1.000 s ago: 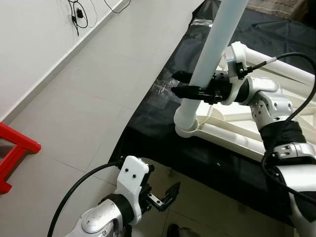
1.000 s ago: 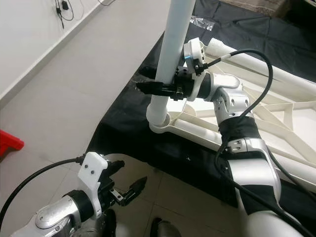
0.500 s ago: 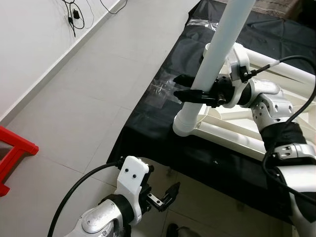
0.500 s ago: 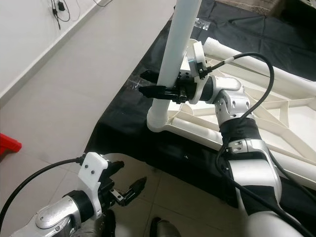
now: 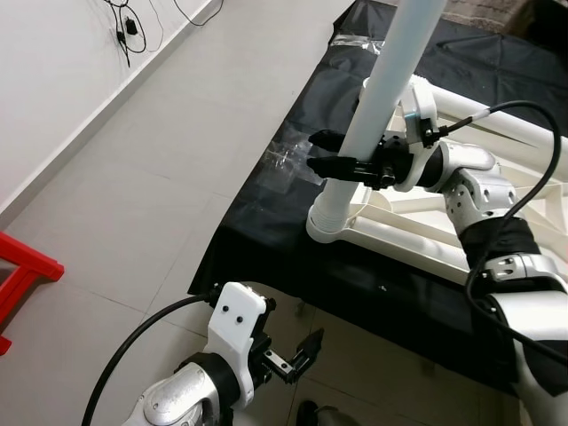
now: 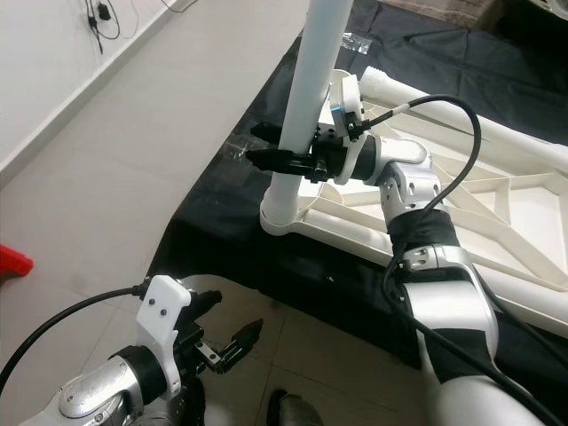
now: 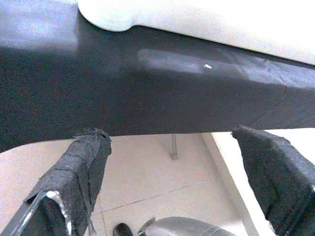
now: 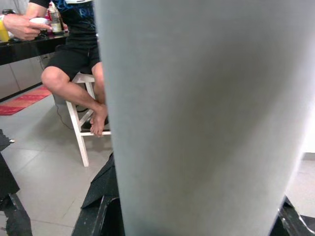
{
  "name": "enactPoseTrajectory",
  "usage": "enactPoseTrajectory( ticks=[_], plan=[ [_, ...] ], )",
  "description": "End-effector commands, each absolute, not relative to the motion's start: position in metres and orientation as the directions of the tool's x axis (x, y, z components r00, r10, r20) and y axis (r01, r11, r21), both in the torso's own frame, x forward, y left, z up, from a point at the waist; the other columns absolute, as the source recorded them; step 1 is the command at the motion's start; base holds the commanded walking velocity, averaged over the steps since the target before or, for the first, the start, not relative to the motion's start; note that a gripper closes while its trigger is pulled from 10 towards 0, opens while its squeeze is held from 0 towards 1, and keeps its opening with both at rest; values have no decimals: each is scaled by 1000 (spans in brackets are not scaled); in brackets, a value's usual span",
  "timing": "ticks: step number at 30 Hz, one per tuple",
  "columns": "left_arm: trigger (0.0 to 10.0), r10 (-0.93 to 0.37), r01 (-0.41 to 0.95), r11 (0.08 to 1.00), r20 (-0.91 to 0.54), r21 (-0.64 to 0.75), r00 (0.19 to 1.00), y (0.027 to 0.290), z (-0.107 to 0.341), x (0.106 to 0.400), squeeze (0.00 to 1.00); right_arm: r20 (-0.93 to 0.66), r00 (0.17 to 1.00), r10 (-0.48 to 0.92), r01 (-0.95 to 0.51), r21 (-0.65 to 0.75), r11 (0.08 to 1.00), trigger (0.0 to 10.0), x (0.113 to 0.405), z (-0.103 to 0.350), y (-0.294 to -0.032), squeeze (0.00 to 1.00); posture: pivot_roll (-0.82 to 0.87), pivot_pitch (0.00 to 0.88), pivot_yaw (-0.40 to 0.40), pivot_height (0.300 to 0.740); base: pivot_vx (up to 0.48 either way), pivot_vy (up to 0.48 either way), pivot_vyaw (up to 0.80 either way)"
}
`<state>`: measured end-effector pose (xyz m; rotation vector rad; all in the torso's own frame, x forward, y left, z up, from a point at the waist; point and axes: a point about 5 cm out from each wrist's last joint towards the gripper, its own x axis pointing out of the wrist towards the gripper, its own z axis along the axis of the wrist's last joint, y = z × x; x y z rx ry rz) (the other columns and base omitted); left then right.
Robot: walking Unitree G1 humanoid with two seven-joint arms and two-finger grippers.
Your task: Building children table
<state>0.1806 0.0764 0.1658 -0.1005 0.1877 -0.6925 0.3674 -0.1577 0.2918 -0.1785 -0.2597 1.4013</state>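
Over a black-draped surface [image 5: 293, 191], the robot's right claw [image 5: 333, 153] is clamped around a white table leg [image 5: 383, 84] standing nearly upright, tilted slightly, its lower end seated in the corner socket [image 5: 327, 228] of an upturned white tabletop [image 6: 497, 222]. One black finger lies on each side of the tube, low on its length, just above the socket. Smooth, stiff plastic of this kind is likely light but slippery, and a round shaft may twist in a two-finger hold; gripping close to the joint, as here, looks the sound choice, since a long leg taken higher would lever against the socket. By the near edge of the draped surface, the left claw [image 5: 297, 357] hangs idle with its fingers [image 7: 78, 169] spread apart, holding nothing. A second white leg [image 6: 417, 93] lies flat along the far edge of the tabletop. The right wrist view catches a seated person [image 8: 74, 59] on a white stool [image 8: 83, 128] behind the leg.
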Motion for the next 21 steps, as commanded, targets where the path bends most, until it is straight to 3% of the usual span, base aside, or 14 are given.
enactPoseTrajectory(
  ticks=[1, 9, 17, 19, 21],
  plan=[
    [10000, -652, 632, 758, -151, -162, 743, 75, 165, 175, 0, 7, 189, 982, -958, -217, 186, 10000, 370, 270, -160, 0, 190, 305, -116, 740, 0, 0, 0],
    [10000, -650, 629, 760, -155, -167, 744, 75, 165, 173, 0, 1, 118, 993, -975, -190, 116, 10000, 366, 263, -155, 0, 189, 296, -116, 740, 0, 0, 0],
    [10000, -649, 628, 761, -154, -163, 745, 74, 165, 174, 0, 11, 211, 977, -955, -209, 208, 10000, 368, 251, -147, 0, 189, 288, -116, 740, 0, 0, 0],
    [10000, -648, 628, 761, -152, -162, 746, 74, 164, 176, 0, 5, 300, 954, -931, -218, 293, 10000, 369, 246, -149, 0, 183, 287, -113, 740, 0, 0, 0],
    [10000, -648, 628, 761, -152, -162, 746, 74, 164, 176, 0, 5, 300, 954, -931, -218, 293, 10000, 369, 246, -149, 0, 183, 287, -113, 740, 0, 0, 0]
  ],
)
